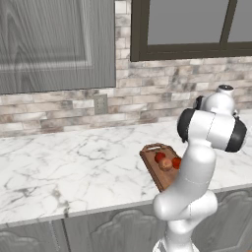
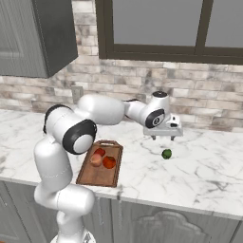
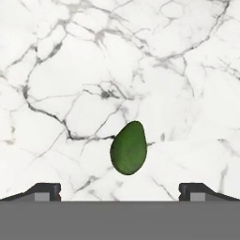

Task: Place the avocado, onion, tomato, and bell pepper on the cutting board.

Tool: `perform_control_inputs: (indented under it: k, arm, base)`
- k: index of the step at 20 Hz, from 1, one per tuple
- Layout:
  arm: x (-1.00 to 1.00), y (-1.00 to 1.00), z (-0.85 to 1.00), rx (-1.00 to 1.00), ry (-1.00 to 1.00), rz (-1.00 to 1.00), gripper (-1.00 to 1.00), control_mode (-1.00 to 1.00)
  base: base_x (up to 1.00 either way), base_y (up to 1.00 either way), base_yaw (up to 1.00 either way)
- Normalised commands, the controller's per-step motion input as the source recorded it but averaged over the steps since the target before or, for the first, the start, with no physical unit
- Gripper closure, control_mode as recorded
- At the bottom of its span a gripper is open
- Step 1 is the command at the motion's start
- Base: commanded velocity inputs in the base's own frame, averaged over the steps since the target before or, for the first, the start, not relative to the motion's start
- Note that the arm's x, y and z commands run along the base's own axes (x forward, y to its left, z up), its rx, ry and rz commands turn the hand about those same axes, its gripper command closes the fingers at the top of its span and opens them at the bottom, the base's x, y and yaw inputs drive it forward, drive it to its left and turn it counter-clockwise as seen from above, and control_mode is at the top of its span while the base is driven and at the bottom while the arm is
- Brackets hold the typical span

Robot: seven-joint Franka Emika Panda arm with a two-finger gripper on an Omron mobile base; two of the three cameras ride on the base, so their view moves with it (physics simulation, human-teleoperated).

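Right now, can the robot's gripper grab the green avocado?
Probably yes. The gripper hangs open right above the avocado, which lies alone on bare counter, with nothing between them.

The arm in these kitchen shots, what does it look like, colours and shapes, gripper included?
The arm is glossy white, built of rounded tubular segments with black bands and caps at the joints. A dark round cap tops the wrist. The gripper has a pale grey, boxy body with two small dark fingers. In the hand view the finger tips are dark with grey pads. No cables show.
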Motion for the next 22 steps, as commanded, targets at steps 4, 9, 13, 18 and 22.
perform_control_inputs:
  k: [4, 9, 13, 18, 22]
  arm:
    - [0.00, -0.03, -0.24, 0.00, 0.02, 0.00, -1.00, -1.00]
    - [0.00, -0.02, -0.21, 0.00, 0.03, 0.00, -1.00, -1.00]
    - [0.00, -0.04, -0.19, 0.00, 0.02, 0.00, -1.00, -1.00]
    - [0.00, -0.08, -0.19, 0.00, 0.01, 0.00, -1.00, -1.00]
    - [0.00, -0.06, -0.18, 0.00, 0.01, 0.00, -1.00, -1.00]
  base:
    - [0.00, 0.00, 0.00]
    - [0.00, 0.00, 0.00]
    - [0.00, 0.00, 0.00]
    - [0.00, 0.00, 0.00]
    - [0.00, 0.00, 0.00]
